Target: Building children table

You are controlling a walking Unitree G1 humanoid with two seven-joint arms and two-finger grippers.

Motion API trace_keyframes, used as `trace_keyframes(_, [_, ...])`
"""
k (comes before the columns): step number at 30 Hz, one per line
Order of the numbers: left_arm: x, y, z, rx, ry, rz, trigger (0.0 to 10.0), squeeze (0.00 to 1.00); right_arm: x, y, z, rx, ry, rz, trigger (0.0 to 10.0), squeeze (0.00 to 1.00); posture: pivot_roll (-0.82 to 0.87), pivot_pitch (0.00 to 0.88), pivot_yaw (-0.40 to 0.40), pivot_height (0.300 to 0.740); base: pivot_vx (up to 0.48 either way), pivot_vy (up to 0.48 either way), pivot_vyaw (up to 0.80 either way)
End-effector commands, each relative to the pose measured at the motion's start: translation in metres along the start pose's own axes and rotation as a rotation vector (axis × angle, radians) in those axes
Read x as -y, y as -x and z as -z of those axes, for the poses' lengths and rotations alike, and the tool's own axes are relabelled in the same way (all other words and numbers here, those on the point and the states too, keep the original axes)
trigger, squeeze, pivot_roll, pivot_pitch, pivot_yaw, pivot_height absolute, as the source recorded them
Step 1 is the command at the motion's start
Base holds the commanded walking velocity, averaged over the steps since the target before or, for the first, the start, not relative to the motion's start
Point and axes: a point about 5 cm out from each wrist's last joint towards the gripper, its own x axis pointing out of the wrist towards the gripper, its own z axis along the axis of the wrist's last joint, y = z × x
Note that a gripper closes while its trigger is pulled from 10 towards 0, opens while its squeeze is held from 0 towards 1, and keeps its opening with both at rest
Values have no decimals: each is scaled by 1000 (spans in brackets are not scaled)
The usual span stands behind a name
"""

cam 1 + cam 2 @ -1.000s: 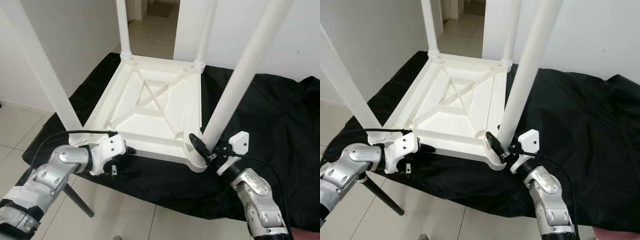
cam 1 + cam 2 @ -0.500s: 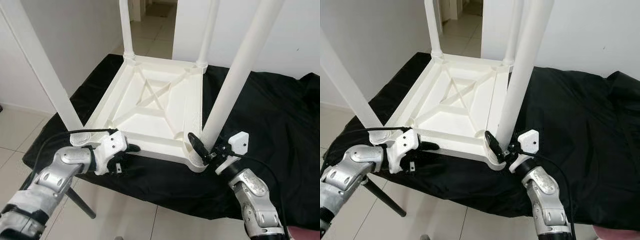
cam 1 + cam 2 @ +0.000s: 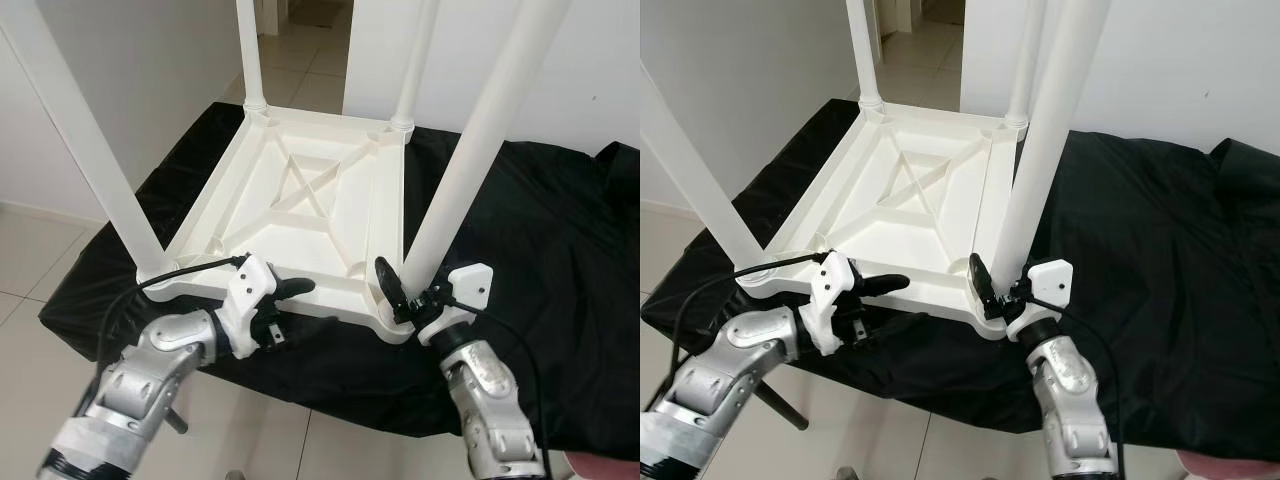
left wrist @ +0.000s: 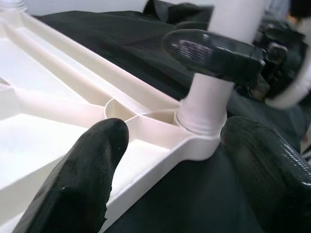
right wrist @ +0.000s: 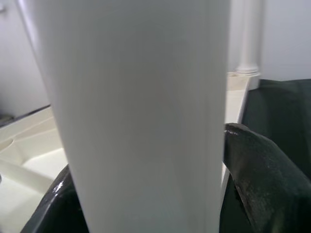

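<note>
Nearest the robot, the left gripper (image 3: 278, 300) sits at the front edge of the upturned white table (image 3: 300, 215), its two black fingers (image 4: 82, 184) spread apart with one above the rim and one below, closing on nothing. To its right, the right gripper (image 3: 398, 295) is at the base of the near right leg (image 3: 470, 160), where the leg enters its corner socket. Its fingers (image 5: 257, 179) sit on either side of the leg, clamped on it. The near left leg (image 3: 90, 150) stands in the front left corner, just beyond the left arm. The table lies top down on a black cloth (image 3: 540, 230) that covers the work surface, with its ribbed underside and crossed braces facing up. At the far corners the two back legs (image 3: 248, 55) rise upright. Beyond the cloth are white walls and a tiled floor (image 3: 30, 260).
</note>
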Motion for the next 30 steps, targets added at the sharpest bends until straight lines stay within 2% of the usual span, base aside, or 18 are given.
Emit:
trace_keyframes(1, [2,0,3,7,29,-65,10000,0,-2,2,-11,38,14,91,10000,0,-43,5,-24,740,0,0,0])
trace_keyframes(6, [5,-4,6,13,31,-119,10000,0,-7,3,-17,57,27,149,10000,0,-42,2,-25,740,0,0,0])
trace_keyframes(9, [9,-8,6,28,60,-156,10000,0,-9,4,-24,74,49,215,10000,0,-39,0,-27,740,0,0,0])
trace_keyframes(15, [13,-15,2,51,96,-176,10000,0,-10,6,-35,87,132,296,10000,0,-42,0,-26,740,0,0,0])
trace_keyframes(16, [14,-15,2,51,100,-179,10000,0,-9,7,-36,84,145,306,7098,0,-43,0,-26,740,0,0,0])
trace_keyframes(17, [14,-16,1,53,103,-179,10000,0,-8,7,-37,85,151,323,745,0,-46,0,-24,740,0,0,0])
trace_keyframes(18, [14,-16,1,53,103,-179,10000,0,-8,7,-37,85,151,323,745,0,-46,0,-24,740,0,0,0])
trace_keyframes(19, [14,-16,1,53,103,-177,10000,0,-8,6,-42,90,157,328,0,0,-50,0,-22,740,0,0,0])
trace_keyframes(20, [14,-16,1,53,103,-177,10000,0,-8,6,-42,90,157,328,0,0,-50,0,-22,740,0,0,0])
trace_keyframes(21, [15,-17,2,48,102,-170,10000,0,-9,4,-48,101,165,329,8706,0,-56,0,-20,740,0,0,0])
trace_keyframes(23, [16,-17,2,44,101,-167,10000,0,-10,3,-53,107,172,331,8706,0,-56,0,-20,740,0,0,0])
trace_keyframes(24, [17,-17,3,40,100,-162,10000,0,-11,2,-56,110,175,330,10000,0,-57,0,-19,740,0,0,0])
trace_keyframes(30, [23,-18,4,27,101,-144,10000,0,-9,5,-45,30,162,370,10000,0,-61,0,-15,740,0,0,0])
